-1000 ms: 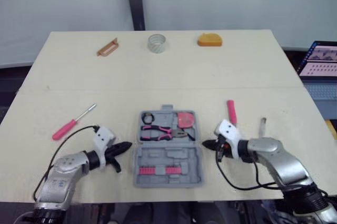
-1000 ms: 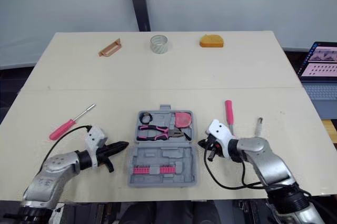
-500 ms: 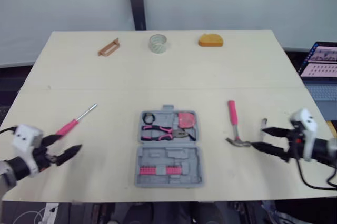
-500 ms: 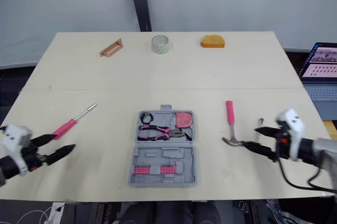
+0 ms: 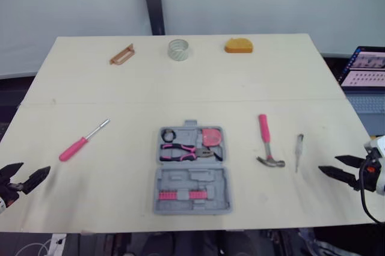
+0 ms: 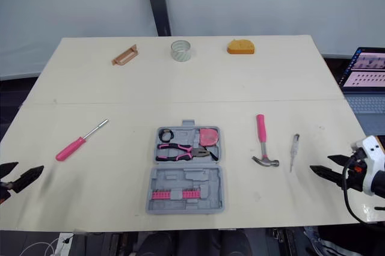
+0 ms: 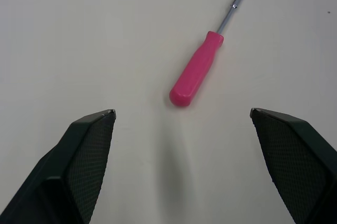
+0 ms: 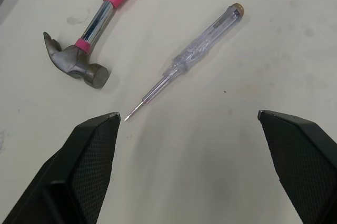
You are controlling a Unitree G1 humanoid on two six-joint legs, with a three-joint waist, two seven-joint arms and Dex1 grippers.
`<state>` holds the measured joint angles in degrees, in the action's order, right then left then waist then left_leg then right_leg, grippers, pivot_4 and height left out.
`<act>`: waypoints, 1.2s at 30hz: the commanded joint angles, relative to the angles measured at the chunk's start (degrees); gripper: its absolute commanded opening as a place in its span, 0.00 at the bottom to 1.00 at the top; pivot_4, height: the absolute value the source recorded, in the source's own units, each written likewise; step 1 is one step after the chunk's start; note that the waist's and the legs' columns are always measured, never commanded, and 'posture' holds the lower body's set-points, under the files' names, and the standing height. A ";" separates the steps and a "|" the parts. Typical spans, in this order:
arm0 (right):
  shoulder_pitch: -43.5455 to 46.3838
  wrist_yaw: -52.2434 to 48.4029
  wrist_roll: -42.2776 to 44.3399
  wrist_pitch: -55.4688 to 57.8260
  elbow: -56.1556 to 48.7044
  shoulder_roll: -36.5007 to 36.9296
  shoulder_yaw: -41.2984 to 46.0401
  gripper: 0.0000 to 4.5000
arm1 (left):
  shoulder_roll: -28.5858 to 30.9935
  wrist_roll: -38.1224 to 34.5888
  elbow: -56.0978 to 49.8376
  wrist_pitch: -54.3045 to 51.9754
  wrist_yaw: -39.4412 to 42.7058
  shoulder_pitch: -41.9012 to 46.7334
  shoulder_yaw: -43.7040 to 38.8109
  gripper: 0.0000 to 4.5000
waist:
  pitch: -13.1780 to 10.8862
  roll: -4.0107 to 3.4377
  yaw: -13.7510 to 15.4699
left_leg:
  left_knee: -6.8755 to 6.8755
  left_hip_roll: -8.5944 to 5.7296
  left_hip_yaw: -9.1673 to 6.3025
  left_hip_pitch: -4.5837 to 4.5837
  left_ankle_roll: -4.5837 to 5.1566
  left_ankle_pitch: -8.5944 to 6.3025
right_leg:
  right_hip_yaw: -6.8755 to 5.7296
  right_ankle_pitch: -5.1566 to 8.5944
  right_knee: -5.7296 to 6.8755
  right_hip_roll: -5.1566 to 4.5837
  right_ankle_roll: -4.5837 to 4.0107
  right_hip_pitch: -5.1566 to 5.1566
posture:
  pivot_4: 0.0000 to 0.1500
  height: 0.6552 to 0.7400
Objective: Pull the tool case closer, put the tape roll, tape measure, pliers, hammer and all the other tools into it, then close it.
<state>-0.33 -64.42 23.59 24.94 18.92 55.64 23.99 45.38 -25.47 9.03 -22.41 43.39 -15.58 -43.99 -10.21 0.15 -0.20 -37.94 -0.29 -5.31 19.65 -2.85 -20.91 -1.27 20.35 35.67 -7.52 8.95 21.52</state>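
Hands: my left hand (image 5: pixel 35 167) and right hand (image 5: pixel 328 164) both spread, empty | case: tool case (image 5: pixel 191 169) open at table (image 5: pixel 180 88) front, pliers (image 5: pixel 183 151) inside, pull looks done | loose: screwdriver (image 5: pixel 81 142) at left hand's 1 o'clock; tester (image 5: pixel 298 151), hammer (image 5: pixel 267 145) at right hand's 10 | packed: tape roll (image 5: pixel 178 49), tape measure (image 5: pixel 239 45) in case.

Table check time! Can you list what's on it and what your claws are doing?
Surface: pale table, tool case open in the middle, pliers inside.
Job's things: hammer and clear tester right of case; pink screwdriver left; tape roll, tape measure inside case.
Clutter: brown object at far edge.
Claws: left claw, right claw open, empty.
Cables: black cable by right claw.
Surroundings: laptop at right.
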 commanded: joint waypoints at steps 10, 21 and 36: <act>2.17 -0.36 0.16 -0.69 0.02 0.31 -0.37 0.99 | -1.79 -0.27 -3.41 0.53 -1.38 -1.49 -0.39 0.98 | 0.00 0.00 0.11 | 0.00 0.00 0.01 0.00 0.00 0.00 | 0.00 0.00 0.00 -0.02 0.00 0.00 | 1.00 1.00; 0.22 -0.24 0.87 0.87 -3.38 0.28 0.16 0.99 | -1.72 0.28 -4.49 0.13 -1.46 -1.96 0.48 0.98 | 0.00 0.00 0.05 | -0.01 0.00 0.02 0.00 0.00 0.00 | 0.00 0.00 0.01 -0.02 0.00 0.00 | 1.00 1.00; 0.48 -0.33 4.55 7.17 -13.45 0.71 0.59 0.99 | -0.44 -2.35 -11.93 -4.36 0.35 -0.38 2.46 0.98 | 0.00 -0.01 0.08 | -0.01 0.00 0.00 0.00 0.00 0.00 | 0.00 0.00 0.03 -0.02 0.01 0.00 | 1.00 1.00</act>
<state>0.22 -64.41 26.22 30.99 8.77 55.62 22.90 43.80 -26.66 0.02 -26.32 43.20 -16.21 -41.39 -10.21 0.14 -0.12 -37.96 -0.29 -5.31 19.66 -2.85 -20.91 -1.27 20.34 35.70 -7.54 8.95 21.52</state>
